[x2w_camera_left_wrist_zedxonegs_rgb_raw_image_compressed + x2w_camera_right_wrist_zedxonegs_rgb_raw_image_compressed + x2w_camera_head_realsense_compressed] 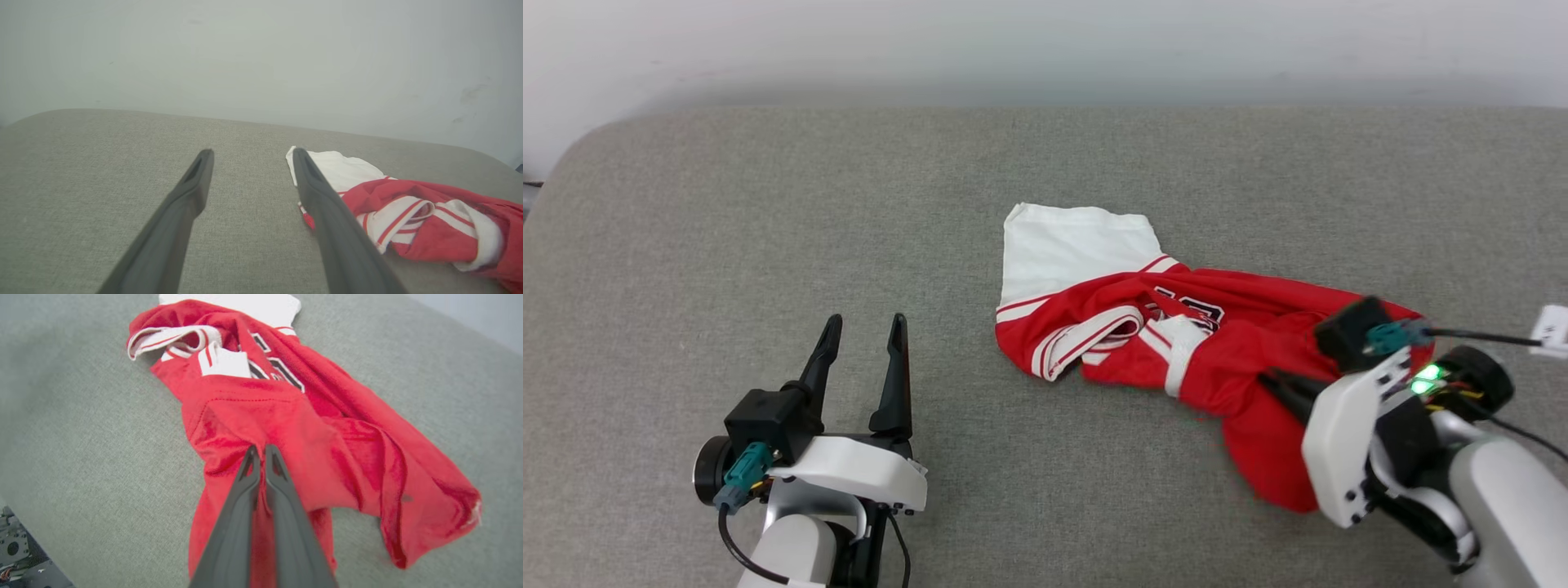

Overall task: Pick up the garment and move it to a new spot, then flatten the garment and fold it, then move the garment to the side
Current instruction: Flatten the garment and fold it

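The garment (1225, 343) is a red jersey with white sleeves and striped trim, lying crumpled on the grey padded surface (768, 245) right of centre; part of its black lettering shows. My right gripper (1270, 382) has its fingers pressed together on a raised fold of the red cloth, as the right wrist view shows (261, 451) with the garment (294, 428) bunched around the tips. My left gripper (864, 328) stands open at the lower left, well clear of the garment, with nothing between its fingers. In the left wrist view the left gripper (250, 153) points past the garment (408, 220), whose white sleeve lies behind the right fingertip.
The grey surface ends at a rounded far edge against a pale wall (1045, 49). A black cable with a white connector (1553, 328) runs off my right wrist. Dark metal parts (16, 555) show past the surface's near edge in the right wrist view.
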Controlling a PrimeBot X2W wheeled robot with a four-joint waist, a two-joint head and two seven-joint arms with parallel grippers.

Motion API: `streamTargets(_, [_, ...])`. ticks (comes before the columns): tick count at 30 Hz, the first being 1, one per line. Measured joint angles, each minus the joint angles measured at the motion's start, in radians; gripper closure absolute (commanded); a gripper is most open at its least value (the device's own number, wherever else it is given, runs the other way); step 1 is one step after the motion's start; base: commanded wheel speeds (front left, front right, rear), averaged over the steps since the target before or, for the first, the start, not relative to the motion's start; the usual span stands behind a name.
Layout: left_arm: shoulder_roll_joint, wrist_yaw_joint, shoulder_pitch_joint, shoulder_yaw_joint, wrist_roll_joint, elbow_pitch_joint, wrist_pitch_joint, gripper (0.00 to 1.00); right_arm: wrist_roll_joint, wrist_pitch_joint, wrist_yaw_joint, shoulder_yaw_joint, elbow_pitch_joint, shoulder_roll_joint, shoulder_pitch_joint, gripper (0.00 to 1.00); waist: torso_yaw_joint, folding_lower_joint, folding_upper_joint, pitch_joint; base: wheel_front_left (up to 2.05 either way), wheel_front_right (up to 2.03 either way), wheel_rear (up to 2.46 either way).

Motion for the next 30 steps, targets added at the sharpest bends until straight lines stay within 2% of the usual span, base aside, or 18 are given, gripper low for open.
streamTargets(2, [0.000,0.000,0.000,0.000,0.000,0.001,0.000,0.00,-0.013,-0.014,0.000,-0.057,-0.014,0.007,0.010,1.00,-0.007,0.0000,0.0000,-0.008,0.00,0.00,0.00])
streamTargets(3, [0.000,0.000,0.001,0.000,0.001,0.001,0.000,0.00,-0.027,-0.033,0.000,-0.132,-0.025,0.026,0.037,1.00,-0.015,0.0000,0.0000,-0.016,0.00,0.00,0.00])
streamTargets(5, [-0.002,0.000,0.001,-0.001,0.001,0.001,0.000,0.00,-0.032,-0.039,0.000,-0.170,-0.028,0.037,0.056,1.00,-0.018,0.0000,0.0000,-0.021,0.00,0.00,0.00])
streamTargets(12, [-0.001,0.000,0.014,-0.002,0.002,-0.002,-0.003,0.00,-0.055,-0.091,0.000,-0.479,-0.014,0.166,0.208,1.00,-0.045,0.0000,0.0000,-0.037,0.00,0.00,0.00])
streamTargets(17, [0.007,0.000,0.013,-0.001,0.002,-0.005,-0.003,0.00,-0.047,-0.140,0.000,-0.668,0.057,0.272,0.283,1.00,-0.057,0.0000,0.0000,-0.030,0.00,0.00,0.00])
streamTargets(21, [0.012,0.000,0.011,-0.002,0.002,-0.007,-0.003,0.00,-0.031,-0.201,0.000,-0.754,0.153,0.315,0.302,1.00,-0.063,-0.0001,0.0000,-0.018,0.00,0.00,0.00])
streamTargets(22, [0.014,0.000,0.010,-0.002,0.002,-0.007,-0.003,0.00,-0.026,-0.216,0.000,-0.764,0.179,0.321,0.302,0.71,-0.065,0.0000,0.0000,-0.016,0.00,0.00,0.00])
streamTargets(23, [0.015,0.000,0.009,-0.002,0.002,-0.007,-0.003,0.00,-0.023,-0.232,0.000,-0.769,0.204,0.327,0.302,0.51,-0.066,0.0000,0.0000,-0.015,0.00,0.00,0.00])
streamTargets(24, [0.017,0.001,0.009,-0.002,0.002,-0.007,-0.003,0.00,-0.022,-0.250,0.000,-0.771,0.224,0.332,0.301,0.00,-0.067,0.0000,0.0000,-0.013,0.00,0.00,0.00])
streamTargets(30, [0.023,0.004,0.010,-0.007,0.001,-0.002,-0.002,0.00,-0.045,-0.398,0.000,-0.753,0.276,0.339,0.287,0.00,-0.071,0.0000,0.0000,-0.022,0.00,0.00,0.00])
